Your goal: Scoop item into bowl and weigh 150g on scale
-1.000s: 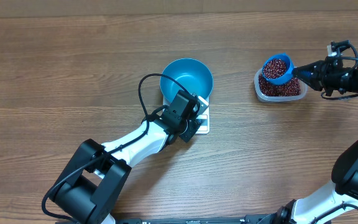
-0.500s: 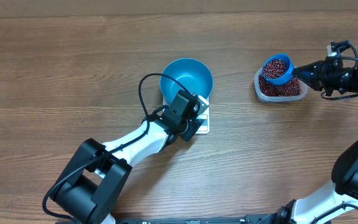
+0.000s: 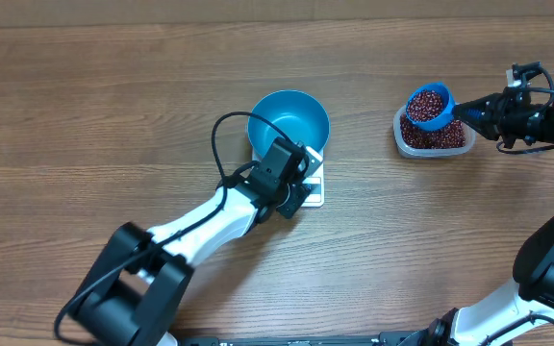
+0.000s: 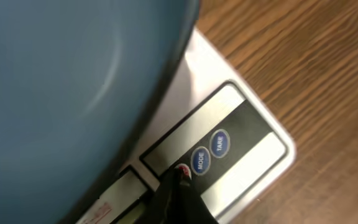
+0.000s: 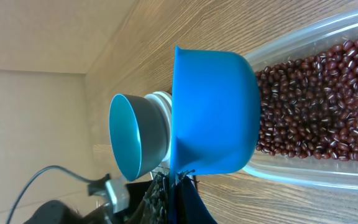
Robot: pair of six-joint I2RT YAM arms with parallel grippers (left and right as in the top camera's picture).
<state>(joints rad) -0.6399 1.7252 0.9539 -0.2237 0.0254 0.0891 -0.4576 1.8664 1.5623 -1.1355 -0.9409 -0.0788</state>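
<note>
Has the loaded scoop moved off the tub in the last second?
No. The scoop still hangs over the tub's left end, same spot against its rim.

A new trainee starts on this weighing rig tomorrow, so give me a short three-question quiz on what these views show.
1. True or false: the bowl on the scale is empty.
2. Which button is under the tip of the left gripper? A) TARE B) MODE C) the red button
3. Fill in: the right gripper holds a blue ____ full of beans above the clear tub.
Key: 1 true; 2 C; 3 scoop.
</note>
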